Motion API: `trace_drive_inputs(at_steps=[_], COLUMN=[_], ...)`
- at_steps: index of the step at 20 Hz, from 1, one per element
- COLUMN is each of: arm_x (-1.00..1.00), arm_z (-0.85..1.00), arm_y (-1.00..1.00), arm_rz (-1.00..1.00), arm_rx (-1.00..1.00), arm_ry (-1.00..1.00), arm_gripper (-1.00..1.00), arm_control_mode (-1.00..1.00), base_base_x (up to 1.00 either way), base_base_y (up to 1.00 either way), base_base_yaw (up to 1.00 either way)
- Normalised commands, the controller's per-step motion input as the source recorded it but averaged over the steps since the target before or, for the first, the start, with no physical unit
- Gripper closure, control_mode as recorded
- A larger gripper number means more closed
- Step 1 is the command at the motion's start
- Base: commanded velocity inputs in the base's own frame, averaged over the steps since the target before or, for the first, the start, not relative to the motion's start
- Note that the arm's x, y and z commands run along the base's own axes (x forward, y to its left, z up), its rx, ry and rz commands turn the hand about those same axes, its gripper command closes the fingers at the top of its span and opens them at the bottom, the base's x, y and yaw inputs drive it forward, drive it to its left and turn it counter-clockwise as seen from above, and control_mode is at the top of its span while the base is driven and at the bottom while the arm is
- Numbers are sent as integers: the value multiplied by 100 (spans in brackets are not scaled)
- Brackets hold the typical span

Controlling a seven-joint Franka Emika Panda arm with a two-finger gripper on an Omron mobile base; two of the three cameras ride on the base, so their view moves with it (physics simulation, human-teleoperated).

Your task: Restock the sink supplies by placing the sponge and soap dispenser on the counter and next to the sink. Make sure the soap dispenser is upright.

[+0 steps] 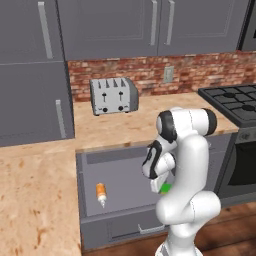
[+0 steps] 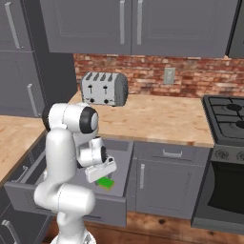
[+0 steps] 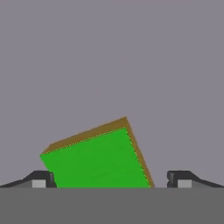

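sponge [image 3: 98, 159] one, soap dispenser [image 1: 101, 193] one, both in drawer [image 1: 120, 175].

Sponge [image 3: 98, 159], soap dispenser [image 1: 101, 193] on drawer [image 1: 120, 185] floor

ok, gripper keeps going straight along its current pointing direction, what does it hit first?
Most likely the sponge: it lies between the open gripper fingertips in the hand view, on the drawer floor. How far off it is cannot be told.
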Motion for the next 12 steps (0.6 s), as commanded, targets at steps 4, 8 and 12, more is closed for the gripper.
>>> trace_drive_inputs(at_steps=[4, 8, 12], arm_x=[0, 0, 0], arm_z=[0, 6, 18], arm_y=[-13, -14, -11], arm_rz=[5, 4, 3], arm_rx=[0, 0, 0], arm_ry=[0, 0, 0], arm_gripper=[-100, -100, -100], arm_control_mode=[-100, -100, -100], base_base_x=[0, 0, 0], base_base_y=[0, 0, 0], base_base_yaw=[0, 0, 0])
